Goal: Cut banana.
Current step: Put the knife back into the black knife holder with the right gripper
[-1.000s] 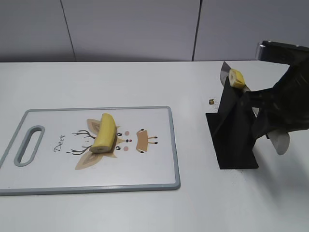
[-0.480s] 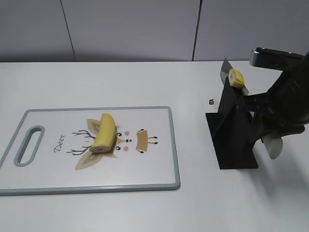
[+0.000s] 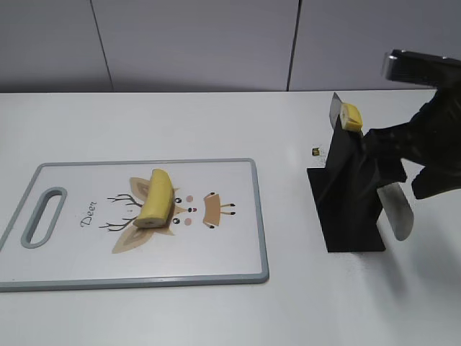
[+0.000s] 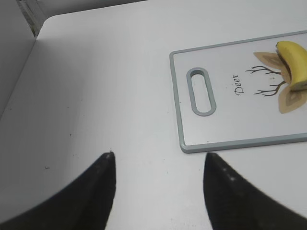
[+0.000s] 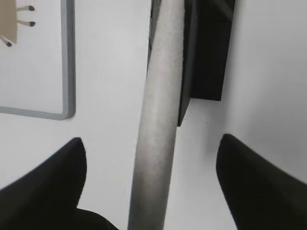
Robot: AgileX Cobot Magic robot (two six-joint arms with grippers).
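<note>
A banana piece (image 3: pixel 156 198) lies on the white deer-print cutting board (image 3: pixel 230 252); it also shows in the left wrist view (image 4: pixel 293 63). A knife leans in a black stand (image 3: pixel 349 209), with its blade tip (image 3: pixel 334 108) up and a banana slice (image 3: pixel 352 116) stuck on it. Its white handle (image 3: pixel 397 209) slants down to the right. My right gripper (image 5: pixel 152 139) is open, its fingers wide apart on either side of the handle (image 5: pixel 158 120) without touching it. My left gripper (image 4: pixel 158 160) is open and empty over bare table, left of the board's handle hole (image 4: pixel 201 91).
A small dark crumb (image 3: pixel 315 151) lies on the table just left of the stand. The table's far edge meets a grey wall. The board's corner (image 5: pixel 67 96) lies left of the knife in the right wrist view.
My right gripper has opened beside the stand, so more of the knife handle shows. The banana piece, the board and the slice on the blade have not moved.
</note>
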